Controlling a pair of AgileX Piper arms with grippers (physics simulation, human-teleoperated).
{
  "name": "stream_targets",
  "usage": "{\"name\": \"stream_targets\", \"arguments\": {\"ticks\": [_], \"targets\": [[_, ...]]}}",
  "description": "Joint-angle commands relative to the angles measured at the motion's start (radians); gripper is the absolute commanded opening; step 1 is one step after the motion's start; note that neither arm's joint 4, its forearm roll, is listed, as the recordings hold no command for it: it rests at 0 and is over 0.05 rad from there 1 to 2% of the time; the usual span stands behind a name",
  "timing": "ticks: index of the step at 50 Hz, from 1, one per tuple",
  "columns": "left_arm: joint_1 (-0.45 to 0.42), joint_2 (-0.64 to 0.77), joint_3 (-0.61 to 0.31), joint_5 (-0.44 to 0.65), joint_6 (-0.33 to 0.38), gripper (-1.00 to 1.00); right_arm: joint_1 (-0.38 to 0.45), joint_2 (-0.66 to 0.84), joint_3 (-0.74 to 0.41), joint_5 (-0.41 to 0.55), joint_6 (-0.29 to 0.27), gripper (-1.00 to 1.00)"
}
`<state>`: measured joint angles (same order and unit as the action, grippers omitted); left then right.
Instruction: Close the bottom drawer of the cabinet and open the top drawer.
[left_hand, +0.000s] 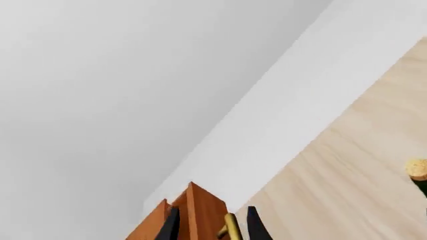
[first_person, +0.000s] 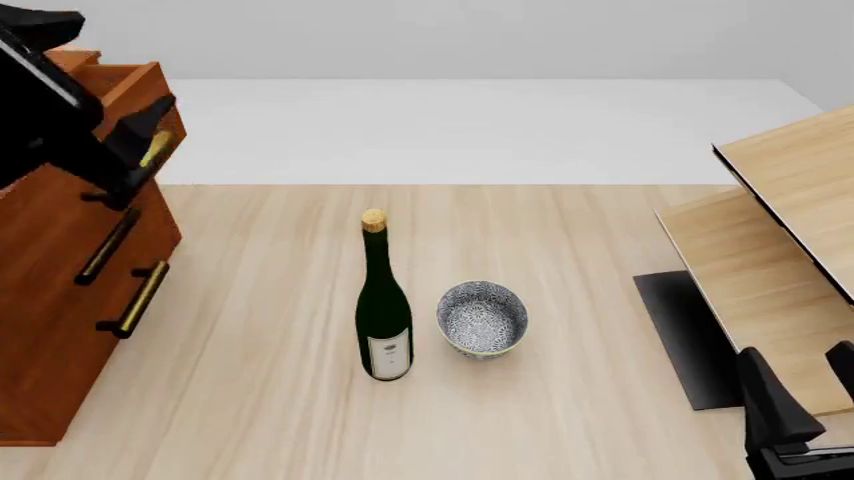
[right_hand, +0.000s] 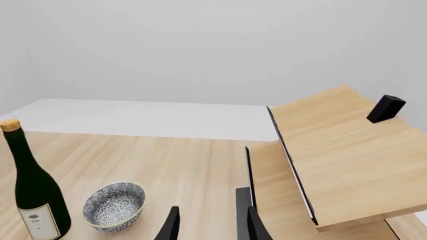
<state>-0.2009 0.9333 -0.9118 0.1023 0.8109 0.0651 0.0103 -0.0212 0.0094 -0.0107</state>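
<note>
My left jaws are spread open at the brass bar handle of the top reddish-brown wooden drawer, sticking out of the big three-drawer chest at the counter's left; bottom drawer sitting flush; right jaws idling spread

On the tabletop: cabinet far left, bottle centre, bowl just right of it, slanted panels far right.
</note>
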Motion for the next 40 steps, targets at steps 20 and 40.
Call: {"name": "stream_targets", "arguments": {"ticks": [20,40], "targets": [[0.069,0.097,-0.317,0.382,-0.460,1.00,0.002,-0.003,-0.002,0.004,0.002,1.00],[0.126,0.180,-0.442,0.537,-0.684,1.00,0.003,-0.009,0.000,0.008,0.000,1.00]]}}
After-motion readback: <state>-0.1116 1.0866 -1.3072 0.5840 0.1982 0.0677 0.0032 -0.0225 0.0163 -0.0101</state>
